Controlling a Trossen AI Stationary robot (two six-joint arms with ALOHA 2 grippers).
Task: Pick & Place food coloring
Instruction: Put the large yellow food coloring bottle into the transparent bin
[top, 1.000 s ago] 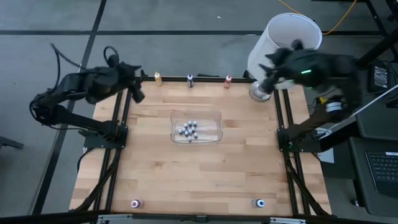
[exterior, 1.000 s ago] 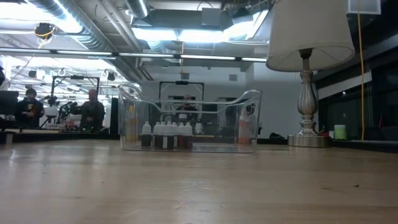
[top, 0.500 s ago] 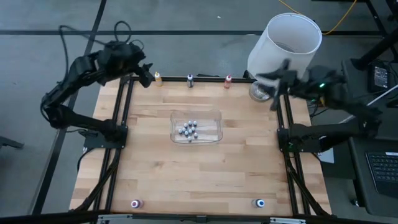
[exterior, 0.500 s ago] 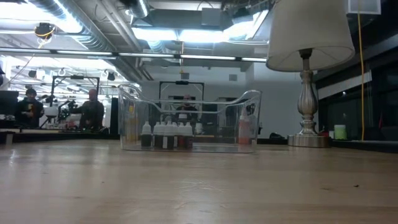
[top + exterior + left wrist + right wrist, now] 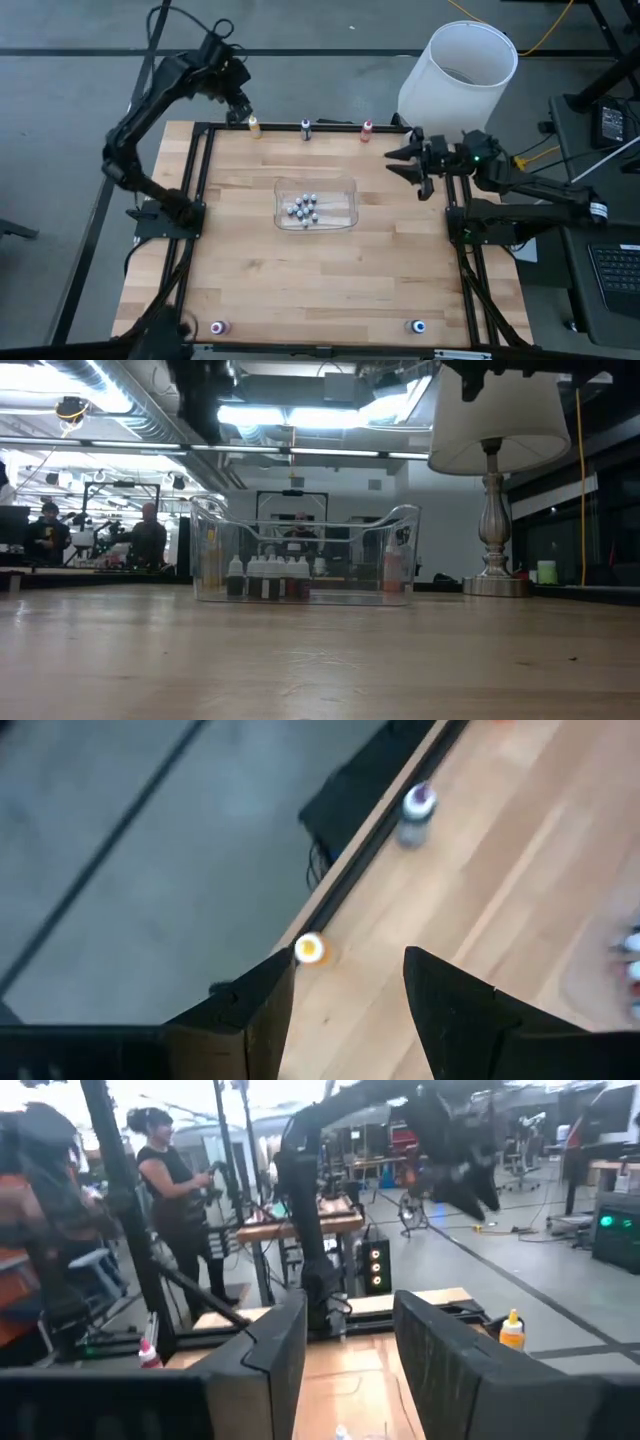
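A pale wooden counter (image 5: 300,270) framed by black rails fills the scene from above, with a white-shaded lamp (image 5: 458,72) standing at its far right corner. At the counter's middle sits a clear plastic tub (image 5: 316,205) holding a cluster of small whitish-capped pieces; at table height they appear as little dark bottles with pale caps, seen through the tub wall.

The left arm reaches high over the far left corner, its left gripper (image 5: 238,112) poised well above the yellow-orange bottle (image 5: 254,127); in the left wrist view its fingers (image 5: 250,1010) stand spread, with that bottle's cap just off the tip of one of them. The right arm stretches in from the right rail, the right gripper (image 5: 405,163) hanging over the counter's right side, fingers (image 5: 270,1350) parted and holding nothing.

The five food coloring bottles lie scattered at the counter's margins. Three line the far edge: the yellow-orange one at left, the dark purple bottle (image 5: 306,129) at centre and the red bottle (image 5: 368,130) to its right. The pink bottle (image 5: 218,327) stands near the front left corner, the blue bottle (image 5: 418,326) near the front right. All five rest on the counter, well apart from the tub.

People (image 5: 148,538) stand in the workshop beyond.
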